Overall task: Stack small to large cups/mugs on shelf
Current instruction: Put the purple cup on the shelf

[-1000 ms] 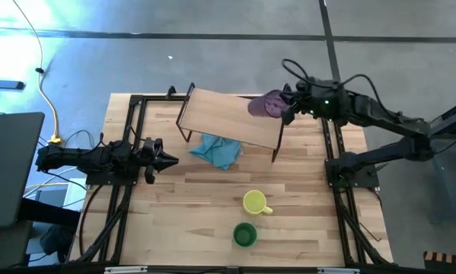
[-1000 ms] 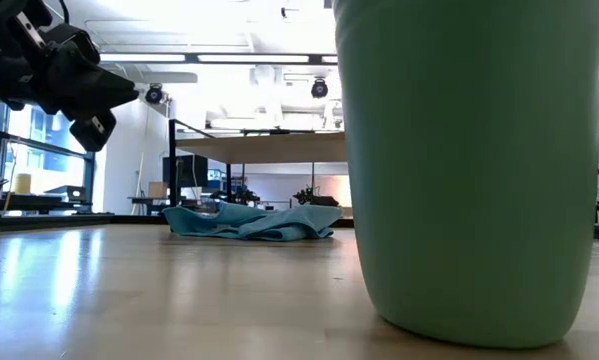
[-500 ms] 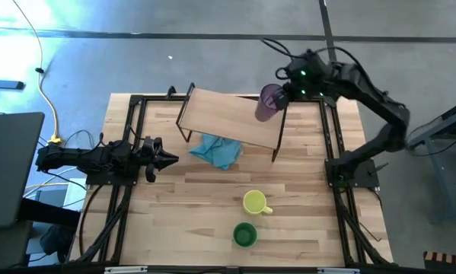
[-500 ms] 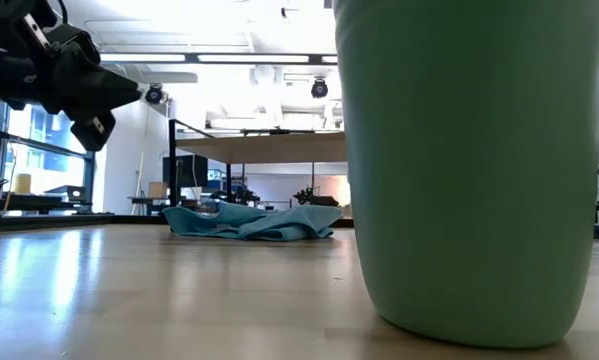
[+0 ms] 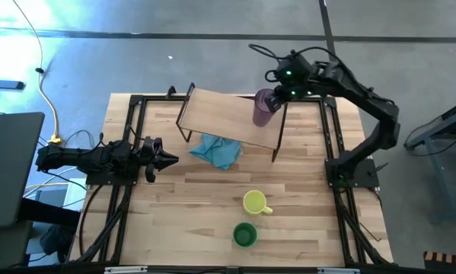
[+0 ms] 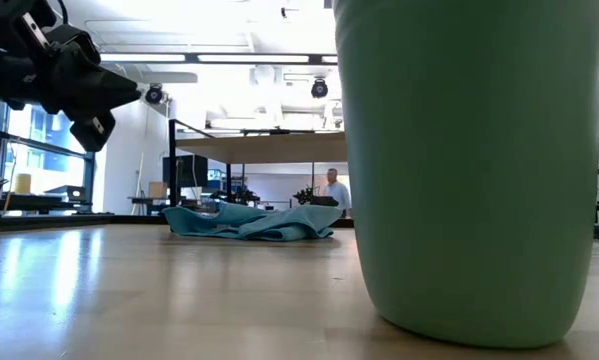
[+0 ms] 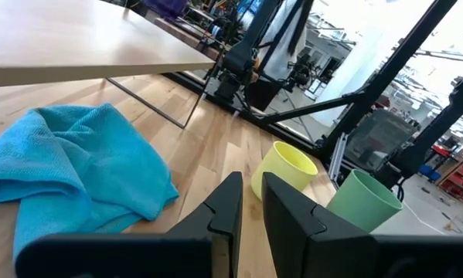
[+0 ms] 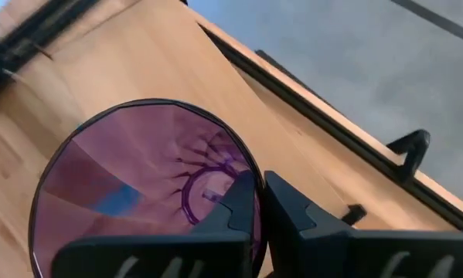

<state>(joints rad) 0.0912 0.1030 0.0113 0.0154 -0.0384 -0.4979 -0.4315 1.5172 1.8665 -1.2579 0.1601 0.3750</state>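
The translucent purple tumbler (image 5: pixel 263 107) stands mouth up over the right far part of the shelf (image 5: pixel 224 118), with my right gripper (image 5: pixel 277 95) shut on it from above. In the right wrist view I look down into the tumbler (image 8: pixel 138 193). The yellow mug (image 5: pixel 255 203) and the green cup (image 5: pixel 245 234) stand on the tabletop near the near edge. The green cup (image 6: pixel 469 170) fills the right of the low view. My left gripper (image 5: pixel 167 159) waits slightly open above the table's left side, touching nothing. My right gripper holds the purple tumbler by its rim (image 8: pixel 250 171), one finger inside the mouth and one outside the wall. The fingers come from above, pointing down. The tumbler is upright below them. Whether its base touches the shelf board, I cannot tell.
A crumpled blue cloth (image 5: pixel 218 149) lies on the table, partly under the shelf's near edge. Dark metal frames (image 5: pixel 129 144) run along the table's left and right sides. A person (image 6: pixel 331 190) stands far off in the room behind.
My right gripper has shifted a little, tipping from level to pointing down. The purple tumbler in it has turned from tilted to upright over the shelf's right end.
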